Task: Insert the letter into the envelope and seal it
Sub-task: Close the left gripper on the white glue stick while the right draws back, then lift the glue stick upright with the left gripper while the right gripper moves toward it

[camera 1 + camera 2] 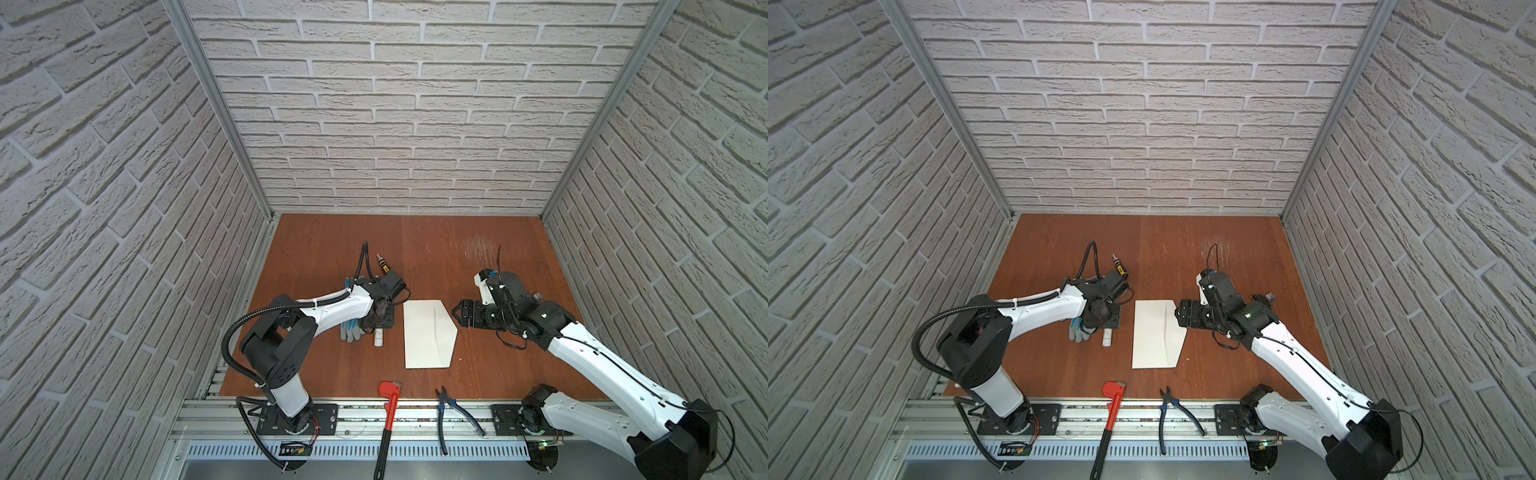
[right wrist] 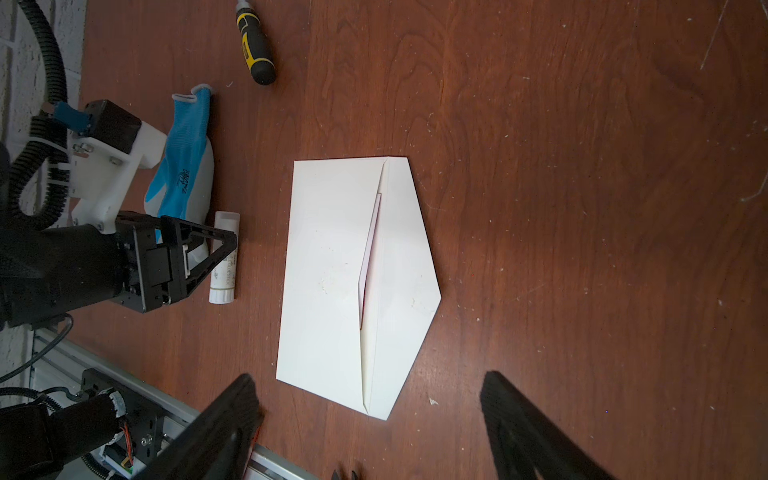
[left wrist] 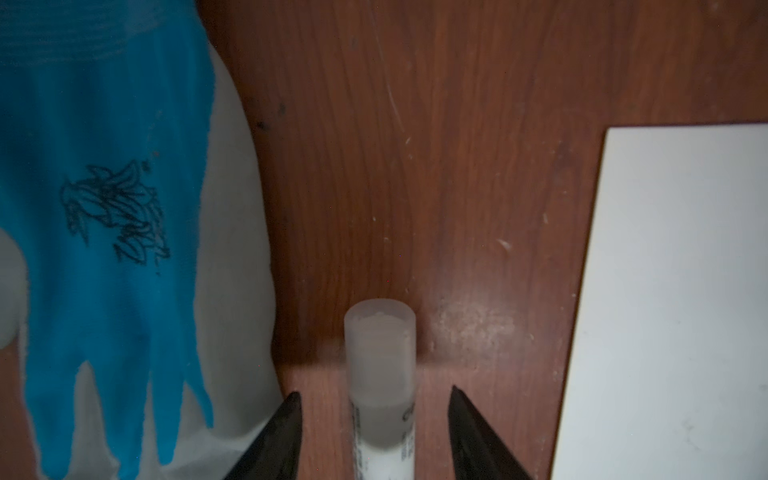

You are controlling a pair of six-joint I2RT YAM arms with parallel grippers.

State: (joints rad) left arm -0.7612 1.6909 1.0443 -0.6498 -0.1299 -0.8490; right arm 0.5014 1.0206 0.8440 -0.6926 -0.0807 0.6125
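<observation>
Two-arm scene: left end effector [image 3: 375,392] straddles glue stick [image 3: 380,374], jaws open, clear of tube; right end effector [image 2: 370,375] spread wide, empty, near flap [image 2: 409,282] tip. Cream envelope [image 1: 426,334] flat at lower centre of frame in both top views, flap unfolded; letter [image 2: 371,245] tucked inside, pink sliver showing. Likely step: close squarely on tube body, avoiding glove [image 3: 104,208] alongside.

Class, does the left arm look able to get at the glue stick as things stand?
Probably yes. The left gripper is open with a jaw on each side of the glue stick, nothing between; the glove lies close beside one jaw, the envelope apart.
</observation>
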